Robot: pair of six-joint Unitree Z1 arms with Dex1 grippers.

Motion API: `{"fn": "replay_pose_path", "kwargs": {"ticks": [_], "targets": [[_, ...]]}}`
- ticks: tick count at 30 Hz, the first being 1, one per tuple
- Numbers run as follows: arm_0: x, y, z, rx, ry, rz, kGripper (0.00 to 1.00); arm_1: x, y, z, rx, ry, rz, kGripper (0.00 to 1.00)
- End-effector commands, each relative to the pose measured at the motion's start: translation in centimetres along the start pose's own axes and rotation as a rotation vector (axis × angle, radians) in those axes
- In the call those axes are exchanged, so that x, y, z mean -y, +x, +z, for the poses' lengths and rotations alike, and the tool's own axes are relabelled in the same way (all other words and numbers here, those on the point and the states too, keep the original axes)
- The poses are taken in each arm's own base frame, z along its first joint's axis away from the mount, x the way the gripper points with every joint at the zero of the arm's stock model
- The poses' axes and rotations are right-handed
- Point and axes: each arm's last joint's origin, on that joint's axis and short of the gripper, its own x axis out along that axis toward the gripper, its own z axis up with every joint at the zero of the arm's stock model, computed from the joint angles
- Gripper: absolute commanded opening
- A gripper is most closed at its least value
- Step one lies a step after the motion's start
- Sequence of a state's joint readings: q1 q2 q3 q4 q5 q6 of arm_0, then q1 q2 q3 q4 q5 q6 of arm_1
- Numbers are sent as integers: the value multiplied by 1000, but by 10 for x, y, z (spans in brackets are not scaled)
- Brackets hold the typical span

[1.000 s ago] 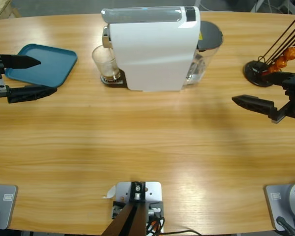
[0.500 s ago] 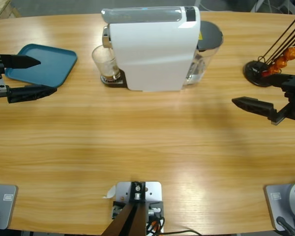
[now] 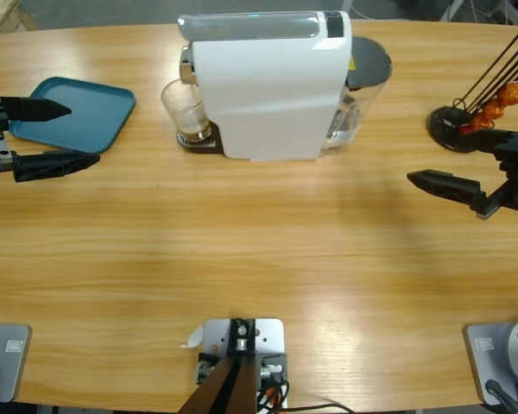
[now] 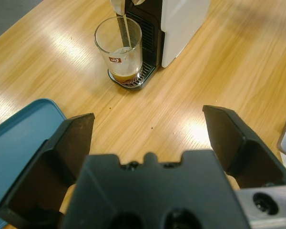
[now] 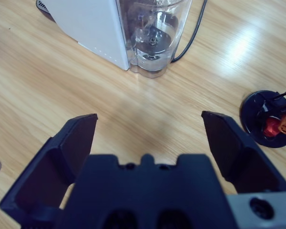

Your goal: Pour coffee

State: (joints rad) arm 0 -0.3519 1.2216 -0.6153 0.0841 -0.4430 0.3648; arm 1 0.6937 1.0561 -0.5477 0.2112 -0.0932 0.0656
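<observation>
Glass: while coffee (image 4: 124, 76) is streamed into it, the glass (image 4: 119, 50) is left under the spout (filling).
Left gripper (image 3: 56, 134): spread, empty, kept clear.
Right gripper (image 3: 466, 164): spread, empty.

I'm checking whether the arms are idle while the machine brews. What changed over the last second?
Nothing visibly changed. Both end effectors, left and right, sit open and apart from the glass, which stands under the machine.

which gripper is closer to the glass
The left gripper, open by the blue tray, faces the glass; the right gripper sits beyond the coffee machine.
</observation>
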Motion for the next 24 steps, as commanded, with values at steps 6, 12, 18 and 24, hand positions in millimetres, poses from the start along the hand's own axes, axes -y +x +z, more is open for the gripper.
{"fn": "replay_pose_path", "kwargs": {"ticks": [6,12,18,24], "targets": [[4,0,-11,-25,-15,2,996,-2,6,-8,-30,-3,17,1000],[1,4,-11,-36,-16,-2,997,-2,7,-8,-31,-3,17,1000],[-3,14,-10,-53,-21,-21,998,-2,8,-7,-33,-3,15,1000],[-5,18,-8,-38,-14,-39,996,-2,6,-6,-22,-2,16,1000]]}}
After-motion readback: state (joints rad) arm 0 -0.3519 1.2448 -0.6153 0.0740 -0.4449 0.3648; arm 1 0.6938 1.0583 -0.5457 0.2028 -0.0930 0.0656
